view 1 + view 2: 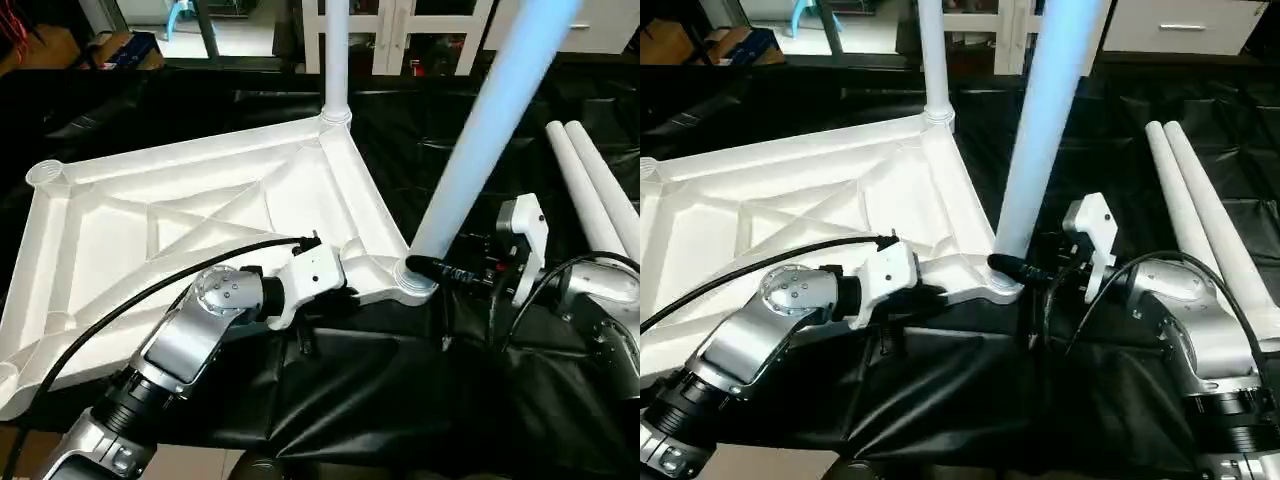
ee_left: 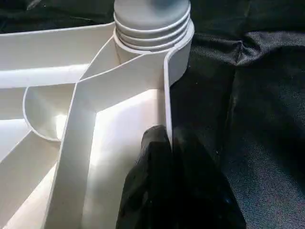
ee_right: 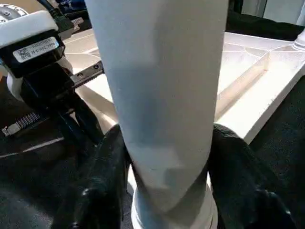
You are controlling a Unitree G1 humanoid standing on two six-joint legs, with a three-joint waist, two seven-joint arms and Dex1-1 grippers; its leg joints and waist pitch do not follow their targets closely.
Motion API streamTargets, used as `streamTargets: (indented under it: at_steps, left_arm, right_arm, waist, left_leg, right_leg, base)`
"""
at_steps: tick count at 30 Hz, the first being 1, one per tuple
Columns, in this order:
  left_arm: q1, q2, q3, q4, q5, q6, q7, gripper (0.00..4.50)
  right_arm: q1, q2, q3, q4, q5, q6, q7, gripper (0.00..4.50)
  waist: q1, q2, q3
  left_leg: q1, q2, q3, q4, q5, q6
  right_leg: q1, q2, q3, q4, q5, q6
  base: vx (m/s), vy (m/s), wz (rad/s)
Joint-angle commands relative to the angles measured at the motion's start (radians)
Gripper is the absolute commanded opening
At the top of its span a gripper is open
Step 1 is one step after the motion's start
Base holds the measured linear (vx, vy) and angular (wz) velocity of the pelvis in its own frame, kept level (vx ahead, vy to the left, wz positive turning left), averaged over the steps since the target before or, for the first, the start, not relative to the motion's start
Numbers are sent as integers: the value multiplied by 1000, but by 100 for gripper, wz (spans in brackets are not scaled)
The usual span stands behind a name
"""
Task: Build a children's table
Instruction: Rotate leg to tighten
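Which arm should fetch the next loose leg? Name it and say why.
Right, probably. The two loose legs lie on the right gripper's side, though it is shut on the near-corner leg. The left gripper pinches the tabletop rim.

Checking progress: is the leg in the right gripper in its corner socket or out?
In: the leg's base sits in the near corner socket, right gripper clamped around it.

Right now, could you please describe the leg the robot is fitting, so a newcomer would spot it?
Find the upturned white table top on the black cloth. At its near corner socket, a leg leans, gripped low by the right hand. The far corner's leg stands straight; two more lie flat.
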Motion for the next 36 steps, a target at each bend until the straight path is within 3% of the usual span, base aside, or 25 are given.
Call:
streamTargets:
  at_steps: [1,6,10,13,14,15,17,18,19,20,21,22,23,24,25,26,27,28,29,30,31,32,33,34,36]
  left_arm:
    - [14,15,-24,-14,7,-6,-20,0]
    - [16,15,-26,-13,11,0,-16,0]
    - [0,-26,-24,-10,20,76,32,0]
    - [-42,-128,0,20,47,241,175,0]
    - [-42,-128,0,20,47,241,175,0]
    - [-56,-168,14,32,52,303,227,0]
    - [-88,-264,45,60,47,405,321,0]
    - [-102,-311,58,74,39,435,355,0]
    - [-114,-350,72,86,34,455,387,0]
    - [-124,-376,81,95,30,458,410,0]
    - [-149,-445,104,119,23,461,469,0]
    - [-162,-477,116,131,18,456,497,0]
    - [-169,-495,122,138,15,453,512,0]
    - [-169,-495,122,138,15,453,512,0]
    - [-174,-504,127,138,19,462,516,0]
    - [-180,-503,133,135,24,469,522,0]
    - [-182,-493,138,132,28,465,522,0]
    - [-182,-489,140,130,30,464,523,0]
    - [-184,-467,150,128,38,456,520,0]
    - [-181,-445,153,130,42,436,509,0]
    - [-179,-435,154,132,44,425,504,0]
    - [-175,-417,153,132,45,409,492,0]
    - [-168,-393,152,130,44,395,474,0]
    - [-168,-393,152,130,44,395,474,0]
    - [-152,-333,128,122,59,334,423,0]
  right_arm:
    - [17,-4,6,-6,-2,25,16,200]
    - [20,11,4,7,-16,23,-20,193]
    - [9,79,27,58,-99,21,-175,193]
    - [-17,203,24,150,-166,36,-402,191]
    - [-17,203,24,150,-166,36,-402,191]
    - [-28,245,15,187,-183,42,-482,191]
    - [-67,324,7,299,-228,31,-645,191]
    - [-97,363,-7,367,-243,9,-730,191]
    - [-124,399,-29,425,-255,-18,-815,191]
    - [-146,421,-49,463,-257,-46,-877,191]
    - [-205,476,-105,560,-261,-123,-1042,191]
    - [-240,499,-119,603,-258,-153,-1085,191]
    - [-260,511,-124,626,-256,-167,-1102,191]
    - [-260,511,-124,626,-256,-167,-1102,191]
    - [-277,520,-123,638,-260,-173,-1103,191]
    - [-305,527,-114,656,-265,-172,-1077,191]
    - [-317,525,-106,655,-266,-175,-1040,191]
    - [-322,525,-103,654,-267,-176,-1026,191]
    - [-339,516,-84,652,-273,-196,-952,191]
    - [-341,500,-66,643,-281,-231,-902,191]
    - [-342,492,-56,642,-286,-255,-884,191]
    - [-336,473,-33,627,-296,-267,-844,191]
    - [-322,445,-9,594,-304,-276,-799,246]
    - [-322,445,-9,594,-304,-276,-799,259]
    - [-274,385,13,480,-303,-286,-724,259]
  waist:
    - [-2,-15,-95]
    - [-1,-14,-95]
    - [-6,-17,-90]
    - [-21,-13,-80]
    - [-25,-16,-77]
    - [-33,-17,-74]
    - [-45,-14,-66]
    - [-60,-11,-58]
    - [-66,-11,-55]
    - [-74,-2,-51]
    - [-89,5,-40]
    - [-89,18,-35]
    - [-40,41,-43]
    - [-19,24,-51]
    - [-44,-68,-94]
    - [-25,-63,-79]
    - [-13,-54,-68]
    - [-5,-43,-49]
    - [-4,-19,-68]
    - [-22,-16,-86]
    - [-29,-7,-92]
    - [-35,12,-97]
    - [-38,6,-95]
    - [-38,1,-94]
    - [-31,-2,-86]
  left_leg:
    - [46,95,-47,-79,-138,132]
    - [47,96,-46,-80,-156,126]
    - [44,95,-46,-84,-213,101]
    - [45,92,-48,-91,-323,31]
    - [46,89,-52,-91,-350,11]
    - [44,87,-63,-97,-433,-36]
    - [45,85,-68,-103,-521,-65]
    - [50,81,-70,-103,-589,-90]
    - [50,79,-76,-105,-628,-96]
    - [58,83,-85,-116,-715,-109]
    - [48,92,-89,-147,-815,-121]
    - [35,102,-83,-180,-865,-130]
    - [-49,117,-48,-258,-963,-158]
    - [-14,114,-19,-250,-882,-128]
    - [112,69,-29,-109,-613,-126]
    - [123,44,-65,19,-402,-81]
    - [-2,5,-113,34,-69,7]
    - [-18,23,-118,18,-37,5]
    - [2,66,-128,-46,-60,-18]
    - [24,84,-128,-51,-116,9]
    - [23,85,-124,-48,-103,29]
    - [18,92,-121,-45,-49,67]
    - [14,94,-118,-44,-23,103]
    - [13,92,-116,-44,-24,117]
    - [19,94,-102,-49,-108,139]
  right_leg:
    - [47,-26,18,-24,-145,-235]
    - [46,-26,17,-26,-160,-236]
    - [43,-27,18,-33,-236,-222]
    - [31,-26,20,-44,-391,-187]
    - [31,-26,18,-50,-438,-172]
    - [32,-26,14,-52,-526,-126]
    - [24,-20,8,-59,-553,-99]
    - [17,-17,0,-64,-580,-92]
    - [21,-15,-10,-70,-612,-72]
    - [26,-8,-29,-73,-631,-43]
    - [42,10,-57,-65,-597,-26]
    - [60,29,-75,-33,-545,-29]
    - [138,51,-90,172,-236,-45]
    - [107,44,-45,164,-246,-18]
    - [17,-25,25,20,-625,11]
    - [-14,-139,62,-90,-833,-41]
    - [101,-127,92,-66,-795,-51]
    - [108,-123,63,-61,-792,-55]
    - [81,-52,26,-20,-553,-109]
    - [68,-15,7,10,-302,-177]
    - [70,-15,7,17,-197,-214]
    - [77,-18,2,28,-48,-265]
    - [79,-14,-4,27,33,-288]
    - [83,-16,-4,26,50,-294]
    - [79,-26,3,10,-25,-307]
  base:
    - [0,0,0]
    - [0,0,0]
    - [0,0,0]
    - [-35,-4,-1]
    - [-74,4,-8]
    - [-76,17,-11]
    - [-65,19,-11]
    - [-60,15,-13]
    - [-60,15,-13]
    - [-64,23,-15]
    - [-76,20,-11]
    - [-76,20,-11]
    - [-130,-9,-4]
    - [-45,-84,12]
    - [-45,-84,12]
    - [35,-146,7]
    - [40,-95,-23]
    - [40,-95,-23]
    - [0,0,0]
    - [0,0,0]
    - [0,0,0]
    - [0,0,0]
    - [0,0,0]
    - [0,0,0]
    - [0,0,0]
